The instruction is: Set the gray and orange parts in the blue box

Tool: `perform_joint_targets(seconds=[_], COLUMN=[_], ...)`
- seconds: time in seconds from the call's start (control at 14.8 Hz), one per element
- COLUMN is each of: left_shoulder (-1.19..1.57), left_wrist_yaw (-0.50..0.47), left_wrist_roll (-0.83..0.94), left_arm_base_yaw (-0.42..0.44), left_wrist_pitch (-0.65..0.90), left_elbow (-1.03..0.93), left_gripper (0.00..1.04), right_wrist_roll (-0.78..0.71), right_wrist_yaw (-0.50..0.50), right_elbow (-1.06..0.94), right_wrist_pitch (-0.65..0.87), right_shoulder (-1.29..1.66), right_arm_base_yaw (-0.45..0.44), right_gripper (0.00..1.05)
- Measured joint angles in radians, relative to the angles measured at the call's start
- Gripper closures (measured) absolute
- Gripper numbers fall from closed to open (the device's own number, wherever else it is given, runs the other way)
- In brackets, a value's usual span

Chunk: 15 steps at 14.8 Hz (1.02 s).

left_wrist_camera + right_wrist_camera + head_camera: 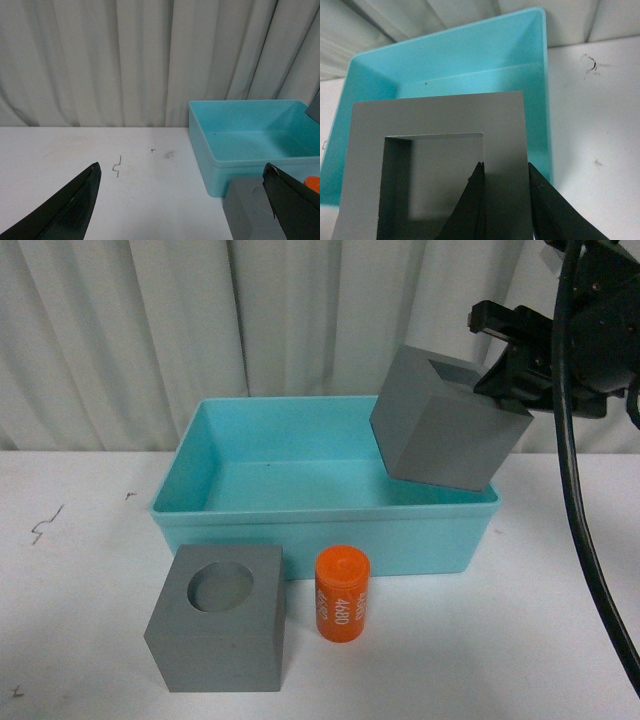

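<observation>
My right gripper (505,365) is shut on one wall of the gray cube with the square recess (445,420) and holds it tilted above the right end of the blue box (330,525). In the right wrist view the cube (440,120) hangs over the box (470,55), with one finger (470,200) inside the recess and one outside. The gray cube with the round recess (218,615) and the orange cylinder printed "4680" (341,593) stand on the table in front of the box. My left gripper (182,172) is open and empty, with that gray cube (247,207) and the box (250,135) close by.
The white table (80,570) carries small pen marks (45,525) at the left. A pale curtain (200,320) hangs behind the box. My right arm's black cable (585,520) hangs down at the right.
</observation>
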Motion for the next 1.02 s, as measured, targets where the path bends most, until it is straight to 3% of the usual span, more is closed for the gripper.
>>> perform_joint_targets(seconds=[0.47,0.81,0.88,1.02], left_shoulder=[0.0,0.0,0.0,0.0], left_wrist_yaw=[0.0,0.0,0.0,0.0], left_wrist_roll=[0.0,0.0,0.0,0.0], left_arm_base_yaw=[0.0,0.0,0.0,0.0], left_wrist_pitch=[0.0,0.0,0.0,0.0], left_elbow=[0.0,0.0,0.0,0.0], left_gripper=[0.07,0.07,0.07,0.07], right_wrist_roll=[0.022,0.026,0.026,0.046], right_wrist_yaw=[0.01,0.103,0.111,0.127], right_elbow=[0.421,0.455,0.455,0.455], right_wrist_pitch=[-0.132,-0.167,-0.161,-0.129], right_shoulder=[0.314,0.404,0.406,0.402], right_arm_base_yaw=[0.009,0.053,0.053,0.053], right_gripper=[0.86,0.86,0.84,0.59])
